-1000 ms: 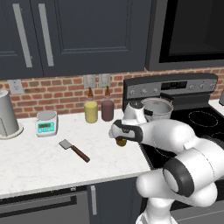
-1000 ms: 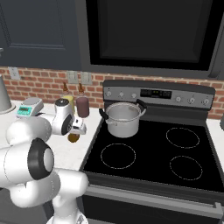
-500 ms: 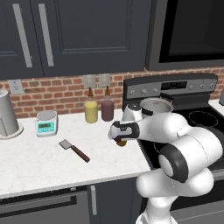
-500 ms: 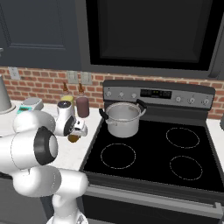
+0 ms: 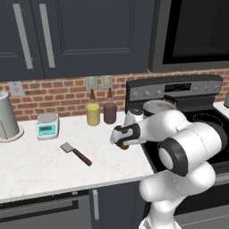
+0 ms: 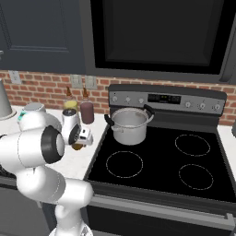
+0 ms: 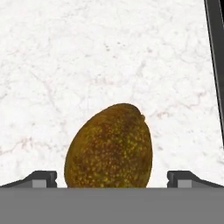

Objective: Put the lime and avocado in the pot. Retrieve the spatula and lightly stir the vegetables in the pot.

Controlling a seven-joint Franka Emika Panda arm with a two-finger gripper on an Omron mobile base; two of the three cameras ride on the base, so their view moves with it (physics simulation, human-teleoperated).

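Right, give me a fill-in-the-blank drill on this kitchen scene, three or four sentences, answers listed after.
1. The pincer hangs over the avocado with its jaws ____.
2. The avocado lies on the white marble ____, between the two fingertips.
3. The pot stands on the black ____, at its rear left ring.
4. The spatula lies flat on the counter in front of the small kitchen ____.

Missing words: open; counter; stove; scale

Even, flat rendered light with no glare. The white counter (image 5: 40, 165) is bright; the cabinets (image 5: 89, 36) and stovetop (image 6: 161, 161) are dark. Shadows are faint. The base views are soft and pixelated, and the avocado (image 7: 109, 146) close-up is slightly blurred.
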